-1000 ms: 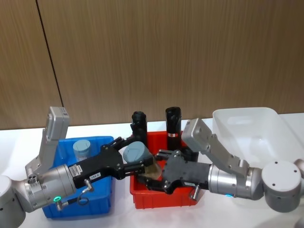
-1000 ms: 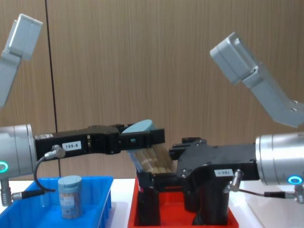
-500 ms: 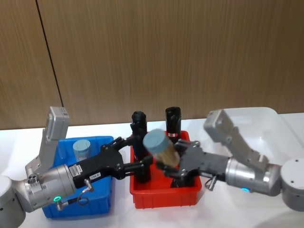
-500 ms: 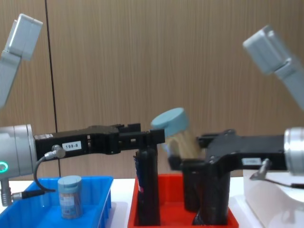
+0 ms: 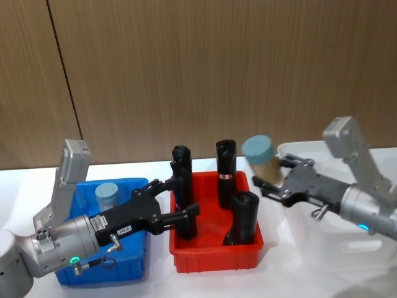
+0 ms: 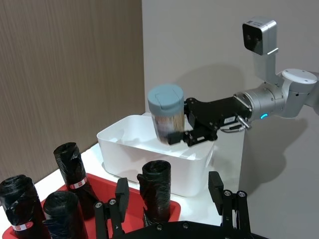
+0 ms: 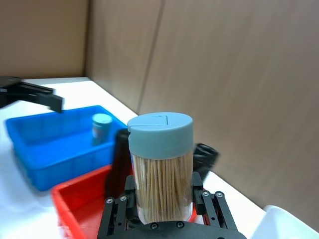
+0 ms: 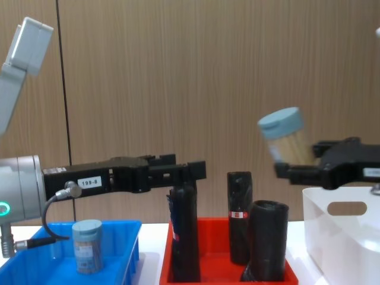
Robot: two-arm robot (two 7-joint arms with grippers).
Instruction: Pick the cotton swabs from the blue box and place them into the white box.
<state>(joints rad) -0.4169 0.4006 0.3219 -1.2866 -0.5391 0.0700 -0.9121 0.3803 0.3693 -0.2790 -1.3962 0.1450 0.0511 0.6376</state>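
Now clenched in the right pincer [image 5: 271, 179]: tub of cotton swabs [image 5: 262, 156], tilted, carried from over the red bin [image 5: 211, 259] to the white box [image 5: 347, 239] rim. Released and empty: left pincer [image 5: 185, 196]. Second tub [image 5: 107, 194] waiting in blue box [image 5: 133, 264]. Drop next, likely.

**Soft, even light from above — shadows faint**

The scene is lit brightly and evenly from overhead. Below the spread jaws of the left gripper [image 5: 180, 198], a dull sheen is picked up by the black rolls [image 6: 157, 186], and only faint, soft-edged shadows are cast on the table [image 5: 155, 285] beside the red bin [image 5: 211, 257]. Between the clamped jaws of the right gripper [image 5: 273, 175], the cotton swabs [image 5: 260, 155] are lit from the top, the lid paler on its upper face. Beyond those jaws, the white box [image 5: 347, 242] is nearly washed out — little surface detail is kept. A green lamp [image 5: 74, 260] is seen glowing behind the left jaws, and a blue lamp [image 5: 361, 226] behind the right.
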